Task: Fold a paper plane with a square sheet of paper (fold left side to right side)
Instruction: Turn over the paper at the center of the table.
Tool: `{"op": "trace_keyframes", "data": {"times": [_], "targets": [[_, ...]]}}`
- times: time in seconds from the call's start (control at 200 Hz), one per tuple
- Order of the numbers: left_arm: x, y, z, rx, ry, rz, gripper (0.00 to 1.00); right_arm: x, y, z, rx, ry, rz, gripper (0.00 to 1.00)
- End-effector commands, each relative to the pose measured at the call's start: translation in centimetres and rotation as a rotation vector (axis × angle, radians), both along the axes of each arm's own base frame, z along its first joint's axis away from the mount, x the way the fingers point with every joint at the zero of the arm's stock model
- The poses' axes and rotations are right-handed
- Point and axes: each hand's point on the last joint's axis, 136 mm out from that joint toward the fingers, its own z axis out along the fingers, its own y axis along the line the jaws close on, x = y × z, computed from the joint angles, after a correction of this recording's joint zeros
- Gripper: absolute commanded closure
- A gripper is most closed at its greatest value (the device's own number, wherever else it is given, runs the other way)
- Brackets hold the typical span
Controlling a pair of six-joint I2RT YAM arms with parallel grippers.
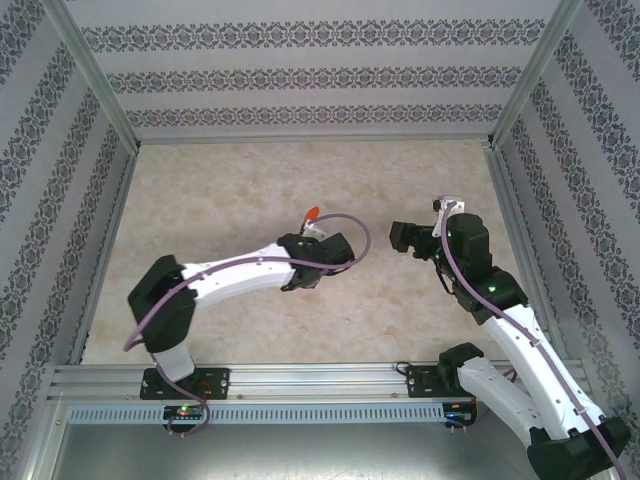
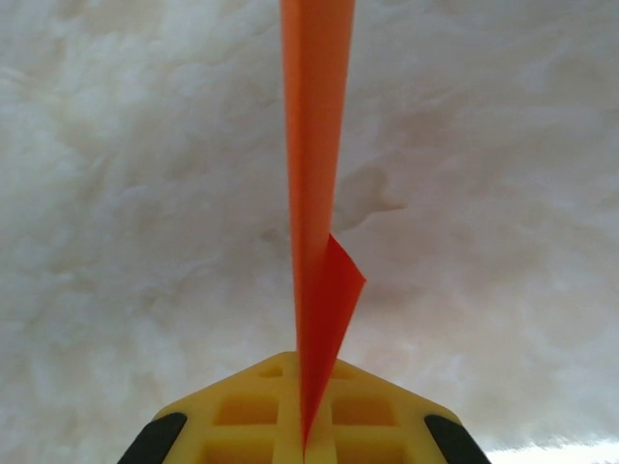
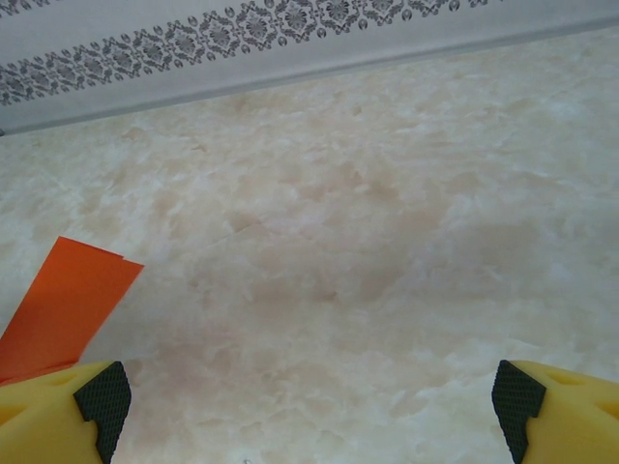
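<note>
The paper plane [image 2: 314, 145] is bright orange paper folded into a slim, pointed strip, seen edge-on in the left wrist view, with a small flap [image 2: 338, 285] splaying to the right. My left gripper [image 2: 308, 440] is shut on its narrow end and holds it above the table. From above, an orange tip [image 1: 312, 213] sticks out past the left gripper [image 1: 317, 231] near the table's middle. My right gripper [image 1: 396, 238] hovers a little to the right of it, apart from the paper. Its yellow fingers [image 3: 58, 416] stand wide open around nothing [image 3: 309, 396]. The paper's blunt end [image 3: 68, 304] shows at that view's left edge.
The marbled beige table top [image 1: 300, 170] lies under both arms. Patterned walls [image 1: 300, 80] and aluminium posts close in the back and sides. An aluminium rail [image 1: 300, 378] with the arm bases runs along the near edge.
</note>
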Motion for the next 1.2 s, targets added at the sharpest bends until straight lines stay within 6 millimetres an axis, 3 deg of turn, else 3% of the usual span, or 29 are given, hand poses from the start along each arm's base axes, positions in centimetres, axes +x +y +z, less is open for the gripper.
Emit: {"op": "trace_keyframes", "data": {"times": [0.0, 0.25, 0.495, 0.639, 0.724, 0.984, 1.194], "targets": [[-0.3, 2.8, 0.1, 0.204, -0.003, 0.108, 1.00, -0.2, -1.4, -0.3, -0.055, -0.001, -0.049, 0.02], [-0.3, -0.5, -4.4, 0.193, 0.160, 0.143, 1.00, -1.9, -3.7, 1.9, -0.096, -0.069, -0.122, 0.02], [-0.5, -4.3, -7.3, -0.028, 0.313, 0.167, 1.00, -3.3, -4.6, 2.8, -0.119, -0.070, -0.139, 0.02], [0.1, -5.6, -8.2, -0.116, 0.368, 0.178, 0.94, -3.4, -4.0, 2.7, -0.095, -0.069, -0.117, 0.02], [0.2, -6.6, -8.6, -0.167, 0.411, 0.168, 0.85, -3.1, -3.7, 2.2, -0.091, -0.054, -0.102, 0.02], [1.0, -8.8, -6.5, -0.354, 0.424, 0.090, 0.55, -2.0, -2.2, 0.3, -0.078, 0.014, -0.053, 0.02], [1.2, -11.2, -2.3, -0.674, 0.397, -0.034, 0.34, -0.9, -0.1, -1.5, 0.004, 0.074, 0.003, 0.02]]}}
